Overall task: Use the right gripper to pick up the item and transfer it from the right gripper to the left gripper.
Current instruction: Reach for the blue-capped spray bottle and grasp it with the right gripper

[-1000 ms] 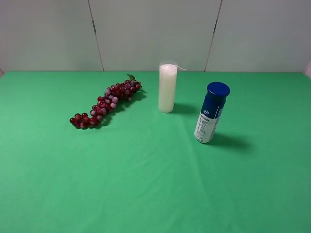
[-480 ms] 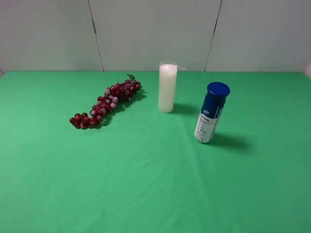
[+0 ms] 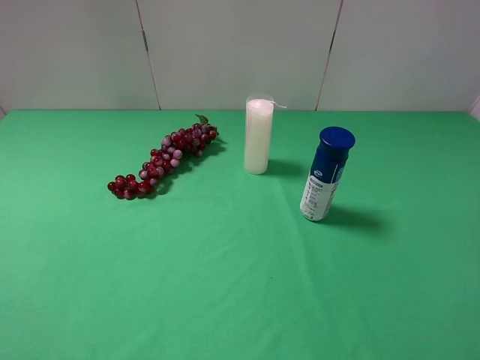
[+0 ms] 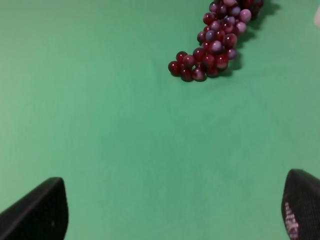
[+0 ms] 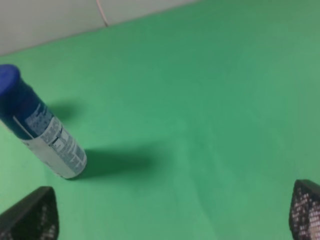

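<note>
The item [image 3: 327, 174], a bottle with a dark blue cap and upper body and a white printed lower body, stands upright on the green cloth at the right of the exterior view. It also shows in the right wrist view as the item [image 5: 40, 127], well ahead of the right gripper [image 5: 170, 215], whose two black fingertips [image 5: 32, 215] stand wide apart with only cloth between them. The left gripper [image 4: 175, 210] is open too, with nothing between its fingertips [image 4: 40, 210]. Neither gripper appears in the exterior view.
A tall white candle [image 3: 258, 136] stands upright just left of and behind the bottle. A bunch of dark red grapes [image 3: 161, 160] lies on the cloth further left, also seen as grapes [image 4: 215, 42] ahead of the left gripper. A pale wall [image 3: 240, 52] backs the table.
</note>
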Robot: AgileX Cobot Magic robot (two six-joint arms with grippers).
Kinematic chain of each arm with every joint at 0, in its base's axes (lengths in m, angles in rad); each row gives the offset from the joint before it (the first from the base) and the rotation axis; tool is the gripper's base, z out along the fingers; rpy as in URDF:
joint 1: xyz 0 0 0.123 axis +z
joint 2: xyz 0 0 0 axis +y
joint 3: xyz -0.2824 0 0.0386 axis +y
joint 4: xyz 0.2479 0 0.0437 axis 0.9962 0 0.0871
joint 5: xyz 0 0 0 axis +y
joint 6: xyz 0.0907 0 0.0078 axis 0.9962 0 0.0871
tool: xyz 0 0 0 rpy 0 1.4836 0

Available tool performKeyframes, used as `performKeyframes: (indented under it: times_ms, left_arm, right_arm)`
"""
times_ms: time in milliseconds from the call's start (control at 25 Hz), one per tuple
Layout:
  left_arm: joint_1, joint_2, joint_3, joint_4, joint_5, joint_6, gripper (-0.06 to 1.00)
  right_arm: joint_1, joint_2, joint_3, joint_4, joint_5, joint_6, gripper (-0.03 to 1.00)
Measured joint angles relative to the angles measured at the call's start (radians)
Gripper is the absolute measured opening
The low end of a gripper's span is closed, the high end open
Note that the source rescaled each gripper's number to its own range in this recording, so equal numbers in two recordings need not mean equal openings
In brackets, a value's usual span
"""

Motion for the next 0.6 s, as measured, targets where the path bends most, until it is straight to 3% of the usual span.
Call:
performKeyframes:
  times_ms: [160, 400, 600]
  left_arm:
    - [0.000, 0.000, 0.000, 0.000, 0.000, 0.000, 0.79]
    - [0.000, 0.000, 0.000, 0.000, 0.000, 0.000, 0.79]
    - [0.000, 0.000, 0.000, 0.000, 0.000, 0.000, 0.79]
  right_arm:
    - [0.000, 0.192, -0.068, -0.008, -0.001, 0.053, 1.00]
    - [0.000, 0.551, -0.219, -0.004, 0.010, 0.019, 1.00]
    - [0.007, 0.799, -0.385, 0.005, 0.094, -0.001, 1.00]
